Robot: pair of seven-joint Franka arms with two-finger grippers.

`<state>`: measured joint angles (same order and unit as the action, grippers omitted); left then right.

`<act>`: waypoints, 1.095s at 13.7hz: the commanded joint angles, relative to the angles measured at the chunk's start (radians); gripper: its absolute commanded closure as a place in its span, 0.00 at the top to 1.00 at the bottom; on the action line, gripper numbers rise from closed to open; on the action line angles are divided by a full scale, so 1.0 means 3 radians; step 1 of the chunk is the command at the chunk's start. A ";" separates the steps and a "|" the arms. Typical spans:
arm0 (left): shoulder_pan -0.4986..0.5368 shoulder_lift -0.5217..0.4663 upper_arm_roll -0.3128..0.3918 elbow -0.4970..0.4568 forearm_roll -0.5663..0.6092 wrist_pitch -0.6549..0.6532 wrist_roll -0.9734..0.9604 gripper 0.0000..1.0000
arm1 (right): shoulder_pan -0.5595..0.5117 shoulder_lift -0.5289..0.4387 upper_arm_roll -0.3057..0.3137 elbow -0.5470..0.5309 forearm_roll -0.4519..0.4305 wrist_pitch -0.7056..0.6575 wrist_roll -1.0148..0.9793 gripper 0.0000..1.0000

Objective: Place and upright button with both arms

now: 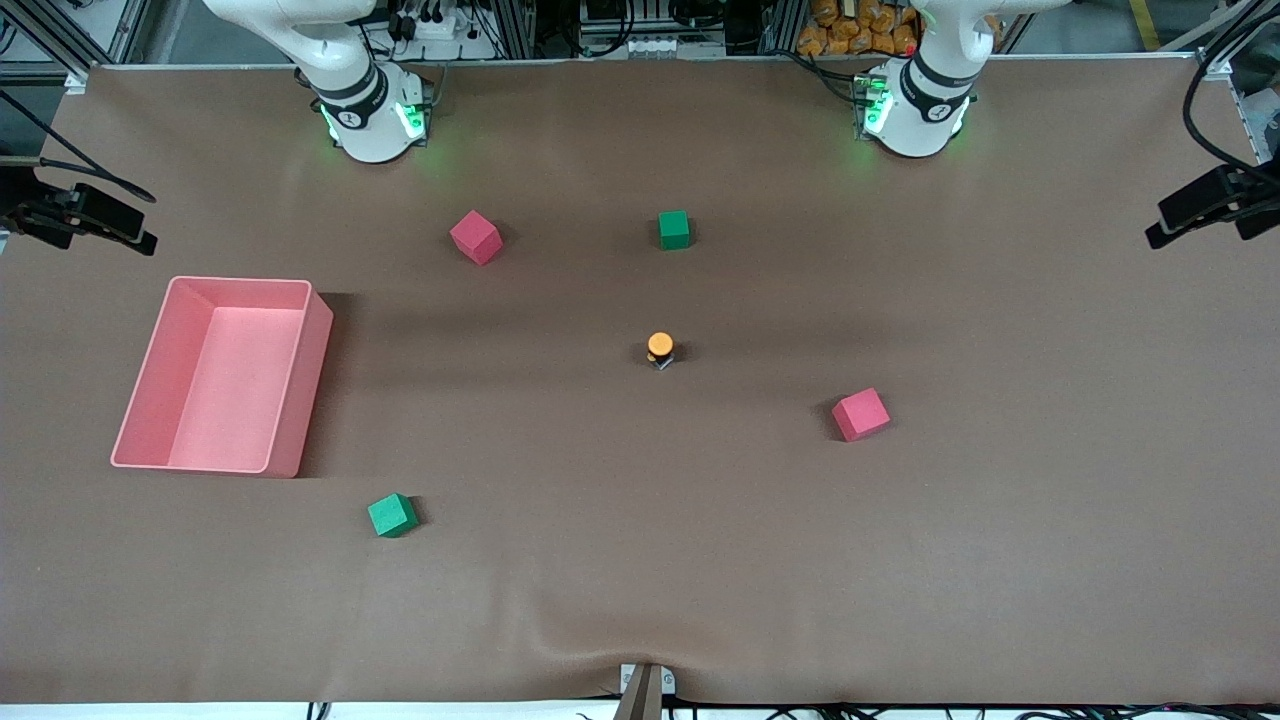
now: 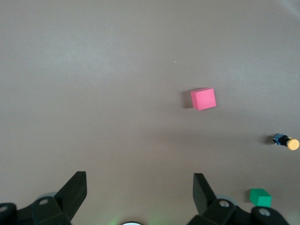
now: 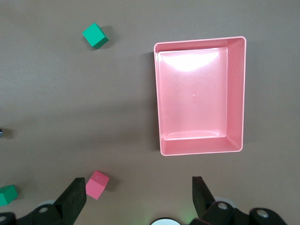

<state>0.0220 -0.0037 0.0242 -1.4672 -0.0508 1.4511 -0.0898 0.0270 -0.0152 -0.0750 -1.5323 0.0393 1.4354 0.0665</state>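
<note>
The button (image 1: 660,348) is on the brown table near its middle, with its round orange cap over its black body, so it looks upright. It also shows at the edge of the left wrist view (image 2: 287,142). My left gripper (image 2: 139,183) is open and empty, held high over bare table toward the left arm's end. My right gripper (image 3: 138,185) is open and empty, held high over the table toward the right arm's end. Neither gripper is near the button. Both hands are at the side edges of the front view; the arms' green-lit bases show there too.
A pink bin (image 1: 300,380) stands toward the right arm's end and shows in the right wrist view (image 3: 157,93). Two red cubes (image 1: 476,237) (image 1: 860,414) and two green cubes (image 1: 674,229) (image 1: 392,515) lie scattered around the button.
</note>
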 commanded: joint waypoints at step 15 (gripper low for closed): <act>-0.0089 0.0028 -0.0014 -0.0064 0.0001 -0.0143 0.0090 1.00 | -0.0029 -0.0001 0.0005 0.0010 0.0053 -0.0029 0.0039 1.00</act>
<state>-0.0021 0.0043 0.0217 -1.4912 -0.0510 1.4062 -0.0814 0.0262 -0.0151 -0.0757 -1.5325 0.0393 1.4351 0.0672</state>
